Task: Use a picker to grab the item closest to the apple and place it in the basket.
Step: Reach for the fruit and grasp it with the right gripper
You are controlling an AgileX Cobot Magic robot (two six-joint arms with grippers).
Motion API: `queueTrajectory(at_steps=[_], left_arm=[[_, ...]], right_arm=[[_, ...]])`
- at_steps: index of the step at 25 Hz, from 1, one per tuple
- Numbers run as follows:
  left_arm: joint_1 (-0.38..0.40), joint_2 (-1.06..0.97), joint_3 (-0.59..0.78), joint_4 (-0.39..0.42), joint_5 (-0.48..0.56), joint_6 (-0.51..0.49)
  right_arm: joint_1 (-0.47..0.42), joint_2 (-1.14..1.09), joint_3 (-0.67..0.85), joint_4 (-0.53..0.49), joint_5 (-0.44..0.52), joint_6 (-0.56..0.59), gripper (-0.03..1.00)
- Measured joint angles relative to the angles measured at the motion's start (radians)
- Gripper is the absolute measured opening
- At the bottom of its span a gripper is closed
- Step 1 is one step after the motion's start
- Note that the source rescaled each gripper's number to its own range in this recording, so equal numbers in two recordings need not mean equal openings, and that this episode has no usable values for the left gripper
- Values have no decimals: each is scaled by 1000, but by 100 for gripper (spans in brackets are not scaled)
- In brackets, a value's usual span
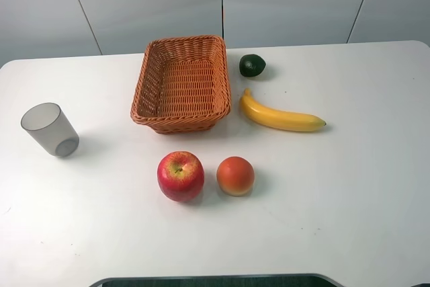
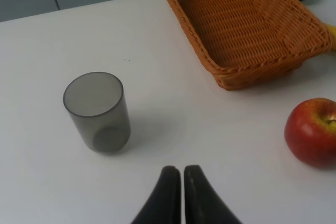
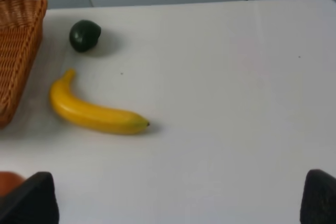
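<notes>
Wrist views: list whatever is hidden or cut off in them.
Left wrist: apple cut by the frame edge; banana only a sliver at the edge, past the basket.
Right wrist: orange fruit nearly hidden behind a finger of the right gripper; basket cut by the edge.

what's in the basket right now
Empty. The basket shows only its bare woven floor in the exterior high and left wrist views.

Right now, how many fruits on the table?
4: apple in front of basket, orange fruit right of it, banana right of basket, dark green fruit behind banana. None seem hidden.
</notes>
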State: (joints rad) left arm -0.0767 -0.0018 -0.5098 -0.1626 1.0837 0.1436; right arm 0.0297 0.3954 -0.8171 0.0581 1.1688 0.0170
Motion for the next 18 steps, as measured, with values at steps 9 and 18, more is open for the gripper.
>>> queueTrajectory(at_steps=[9,18], left_arm=[[0,0,0,0,0,0],[0,0,0,0,0,0]], right_arm=[[168,345,-28,8,2,-31,100],[574,691,-28,-44,-104,-53,100]])
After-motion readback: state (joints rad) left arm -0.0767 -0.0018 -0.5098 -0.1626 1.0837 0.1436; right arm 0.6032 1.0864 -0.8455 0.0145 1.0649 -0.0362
